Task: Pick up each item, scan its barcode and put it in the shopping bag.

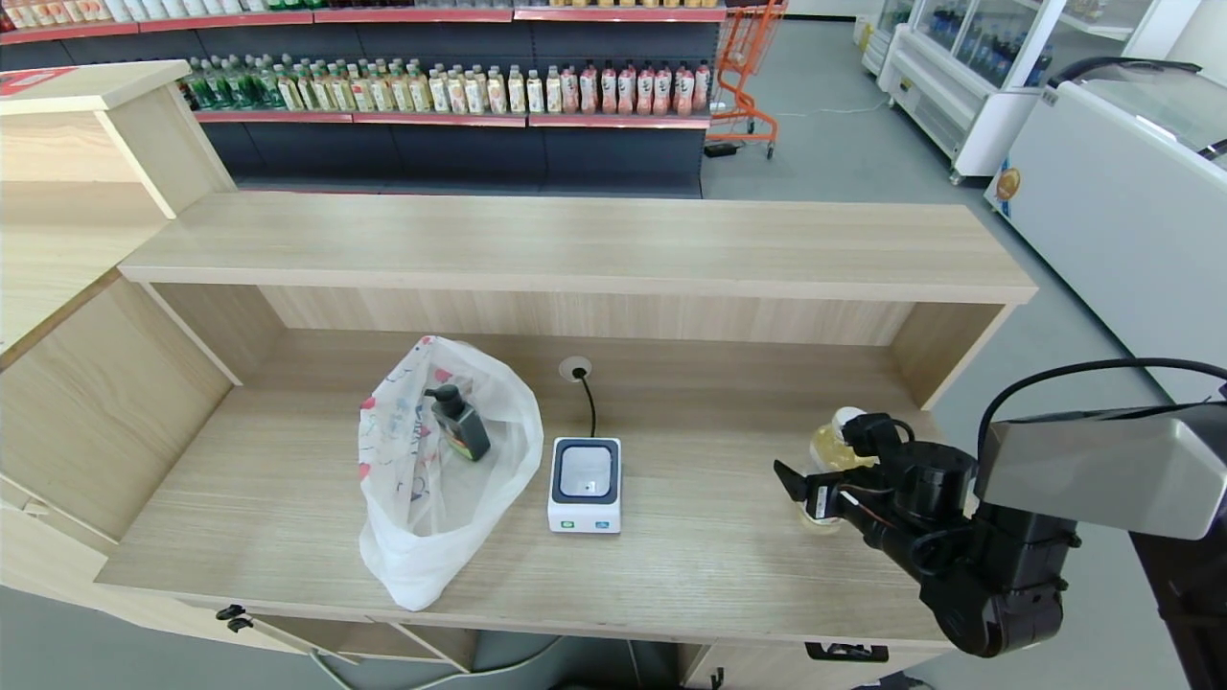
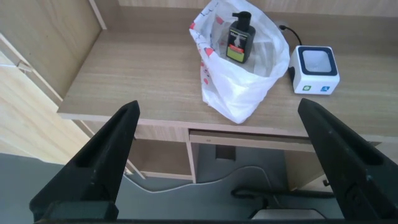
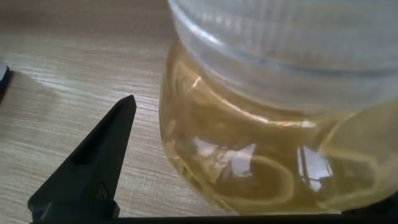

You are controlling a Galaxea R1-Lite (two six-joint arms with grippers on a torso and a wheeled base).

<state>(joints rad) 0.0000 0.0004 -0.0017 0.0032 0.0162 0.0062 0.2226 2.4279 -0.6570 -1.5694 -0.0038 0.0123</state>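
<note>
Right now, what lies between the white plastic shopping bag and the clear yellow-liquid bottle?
Head view: the white square barcode scanner, then bare wooden counter up to the clear bottle.

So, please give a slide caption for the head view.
Right gripper at a yellow-liquid jar; scanner beside shopping bag holding pump bottle.

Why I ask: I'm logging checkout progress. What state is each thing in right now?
shopping bag: mouth open, lying on the counter.
pump bottle: inside the bag, pump cap on.
barcode scanner: on the counter, cable attached, nothing over its window.
bottle of yellow liquid: upright on the counter, capped, not lifted.
right gripper: open around that bottle.
left gripper: open, empty.
</note>
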